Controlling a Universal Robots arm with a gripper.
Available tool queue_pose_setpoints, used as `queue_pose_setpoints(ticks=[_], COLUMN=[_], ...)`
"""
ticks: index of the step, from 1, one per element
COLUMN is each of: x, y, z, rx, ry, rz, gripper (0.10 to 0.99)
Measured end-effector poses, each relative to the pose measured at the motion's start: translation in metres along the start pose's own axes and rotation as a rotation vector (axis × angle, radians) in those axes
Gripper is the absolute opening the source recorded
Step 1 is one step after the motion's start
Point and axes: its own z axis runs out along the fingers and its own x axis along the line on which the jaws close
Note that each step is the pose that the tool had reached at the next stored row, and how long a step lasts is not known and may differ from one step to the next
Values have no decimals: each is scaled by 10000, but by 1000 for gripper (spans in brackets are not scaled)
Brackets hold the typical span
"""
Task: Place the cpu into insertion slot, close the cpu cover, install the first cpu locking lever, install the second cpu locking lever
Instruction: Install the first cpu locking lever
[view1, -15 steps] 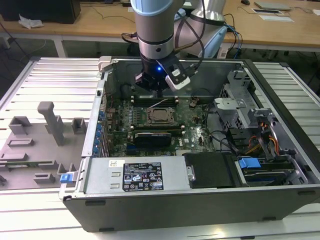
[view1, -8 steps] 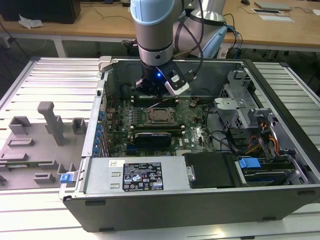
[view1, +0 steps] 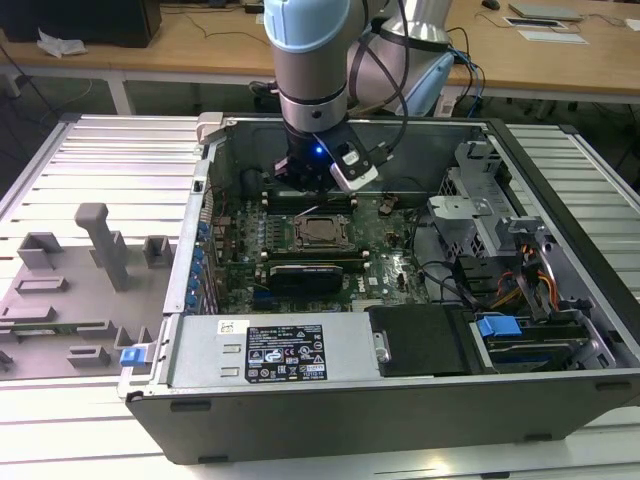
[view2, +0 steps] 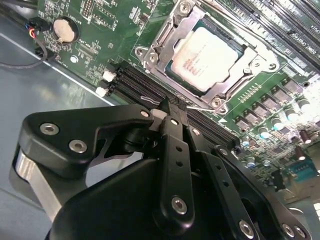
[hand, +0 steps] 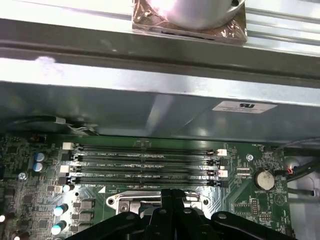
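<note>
Gripper (view2: 169, 107) clenched, empty, just beside cpu (view2: 210, 52) w/ faint print, under cpu cover (view2: 161, 52); white sticker (hand: 243, 106) ahead on case wall (hand: 150, 110).

black label (view1: 287, 354) on case (view1: 400, 425), print illegible

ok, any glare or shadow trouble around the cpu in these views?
Second wrist view: glare washes the cpu top pale, the gripper is a dark foreground mass; first wrist view: a bright reflection streaks the case wall; exterior view: a blue light glows on the arm, and the motherboard is dimmer than the table.
</note>
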Motion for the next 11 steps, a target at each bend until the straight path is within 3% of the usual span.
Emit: queue_pose_setpoints(ticks=[4,8,10,11], x=[-3,-3,-3,-4], y=[4,8,20,59], z=[9,12,16,27], rx=[85,124,248,420], ry=[-59,-66,-61,-55], rz=[265,290,270,250], gripper=[106,106,106,106])
